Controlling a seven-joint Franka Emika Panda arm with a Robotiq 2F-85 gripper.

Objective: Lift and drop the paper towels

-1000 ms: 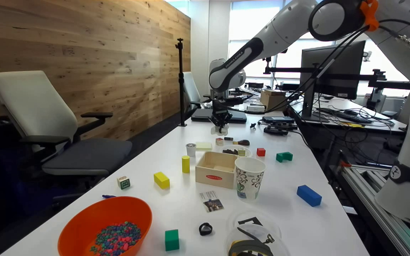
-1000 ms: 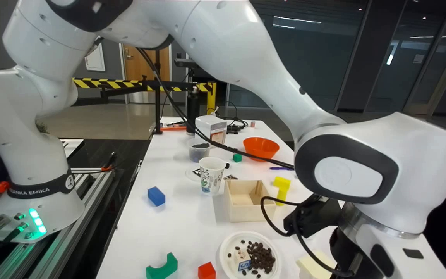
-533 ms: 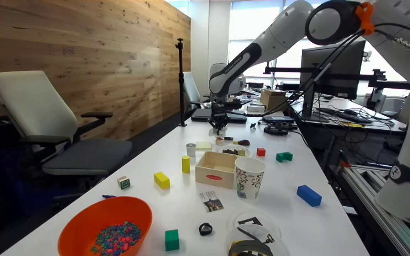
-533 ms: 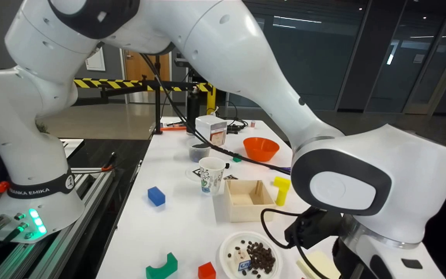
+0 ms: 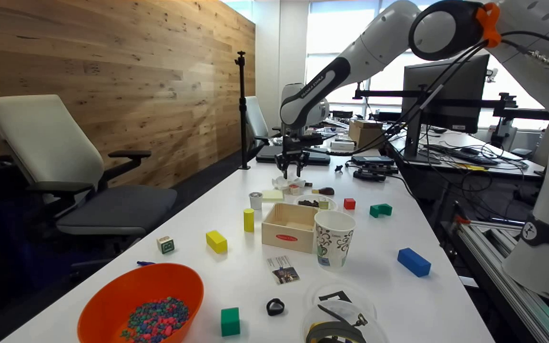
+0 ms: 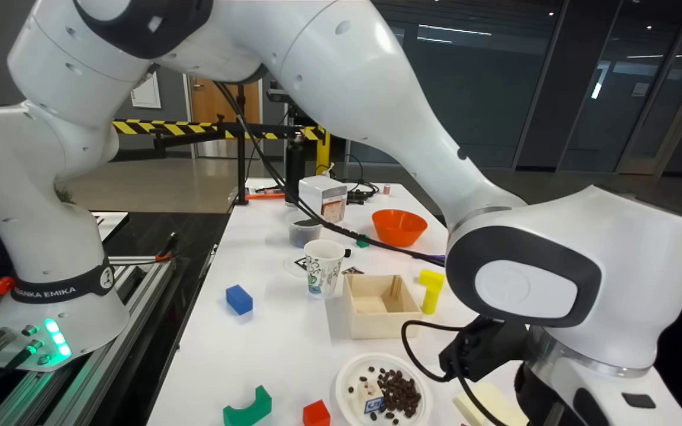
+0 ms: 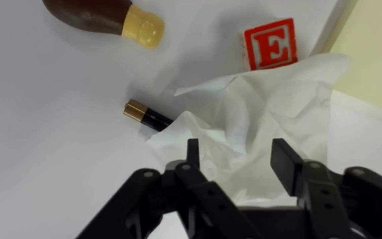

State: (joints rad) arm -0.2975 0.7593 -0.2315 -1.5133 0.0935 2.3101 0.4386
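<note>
The paper towels (image 7: 257, 119) show as one crumpled white sheet on the table in the wrist view, spread below my gripper (image 7: 234, 149). Its two dark fingers (image 7: 192, 154) stand apart, with nothing gripped between them. In an exterior view the gripper (image 5: 291, 174) points down just over the white paper towels (image 5: 280, 183); whether a finger touches the sheet I cannot tell. The sheet covers one end of a battery (image 7: 148, 115) and lies against a red letter block (image 7: 271, 44). The gripper's fingers and the paper towels are out of frame in the remaining exterior view.
Close by are a brown-handled tool (image 7: 104, 16), a pale yellow pad (image 7: 373, 49) and a plate of coffee beans (image 6: 350, 370). A wooden box (image 5: 288, 239), a paper cup (image 5: 334, 238), loose blocks and an orange bowl (image 5: 98, 295) stand further along the table.
The gripper came slightly lower, then its fingers parted. The white sheet, bunched at the shut fingertips before, now lies wider and lower on the table. The arm has barely moved since half a second ago.
</note>
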